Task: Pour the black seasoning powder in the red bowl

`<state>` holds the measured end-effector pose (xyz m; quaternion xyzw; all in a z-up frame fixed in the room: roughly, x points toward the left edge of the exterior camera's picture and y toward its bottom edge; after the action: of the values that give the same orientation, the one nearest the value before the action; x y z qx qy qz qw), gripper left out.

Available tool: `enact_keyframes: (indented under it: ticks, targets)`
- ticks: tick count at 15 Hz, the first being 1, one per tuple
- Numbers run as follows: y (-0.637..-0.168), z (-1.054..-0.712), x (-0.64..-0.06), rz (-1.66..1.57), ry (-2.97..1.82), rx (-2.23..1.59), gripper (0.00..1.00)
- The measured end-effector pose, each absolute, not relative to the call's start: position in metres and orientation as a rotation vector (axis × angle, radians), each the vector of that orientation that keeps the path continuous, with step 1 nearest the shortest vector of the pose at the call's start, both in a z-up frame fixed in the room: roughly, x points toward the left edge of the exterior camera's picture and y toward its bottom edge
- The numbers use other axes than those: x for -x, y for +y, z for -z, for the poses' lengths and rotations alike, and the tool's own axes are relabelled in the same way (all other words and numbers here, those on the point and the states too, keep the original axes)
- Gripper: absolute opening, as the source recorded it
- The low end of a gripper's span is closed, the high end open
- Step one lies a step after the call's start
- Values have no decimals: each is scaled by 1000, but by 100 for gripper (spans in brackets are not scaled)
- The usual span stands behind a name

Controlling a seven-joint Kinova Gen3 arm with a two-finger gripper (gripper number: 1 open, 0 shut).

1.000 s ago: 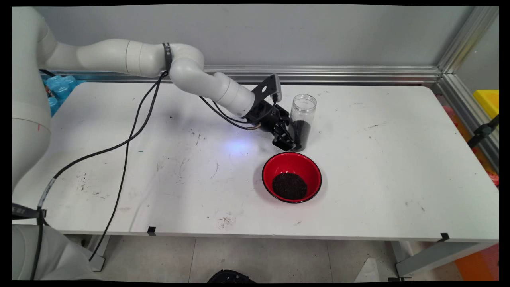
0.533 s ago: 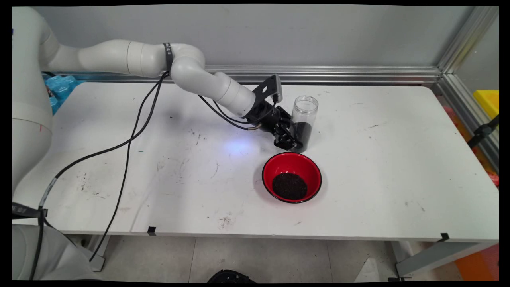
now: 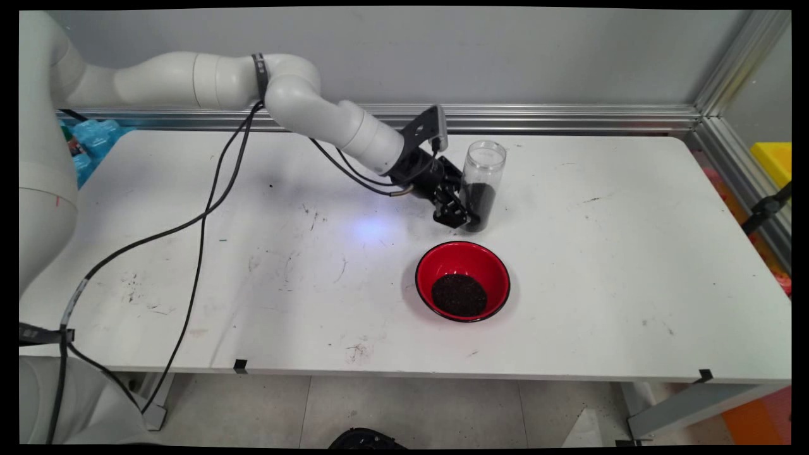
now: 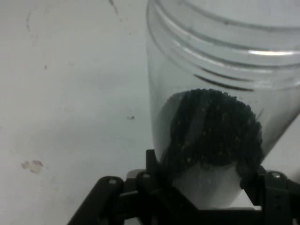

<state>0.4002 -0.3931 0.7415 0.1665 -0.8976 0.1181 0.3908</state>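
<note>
1. The claw [image 3: 466, 215] is sitting just right of frame centre in the main view, clamped on the lower part of a clear jar [image 3: 481, 183]; in the hand view a finger [image 4: 154, 164] is pressing against each side of the jar [image 4: 220, 117].
2. The jar is standing roughly upright, open at the top with no lid showing, and dark granules [image 3: 479, 201] are filling about its lower half; threads are showing round the neck in the hand view.
3. The jar's base looks slightly clear of the counter [image 3: 632, 253], but I cannot tell for sure from these views.
4. A red bowl [image 3: 463, 280] is sitting lower in the frame, just below the jar, apart from it, with a mound of the same dark granules in its bottom.
5. The white arm [image 3: 328, 120] is reaching in from the upper left, black cables [image 3: 202, 221] hanging off it toward the lower left.
6. Risk, my read: the grip is low on a tall, smooth jar, so the jar could be pivoting or slipping between the fingers if the arm is swinging fast.
7. Risk: with no lid, any sudden tilt is likely sending granules onto the counter instead of wherever intended.
8. Risk: the bowl is close, so a low sideways sweep could be knocking its rim and scattering its contents.
</note>
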Motion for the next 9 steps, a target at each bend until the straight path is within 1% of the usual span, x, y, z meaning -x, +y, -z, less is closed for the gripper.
enact_keyframes:
  ticks: [9]
  targets:
    - [-381, -796, -402, -384, -2289, -323, 0]
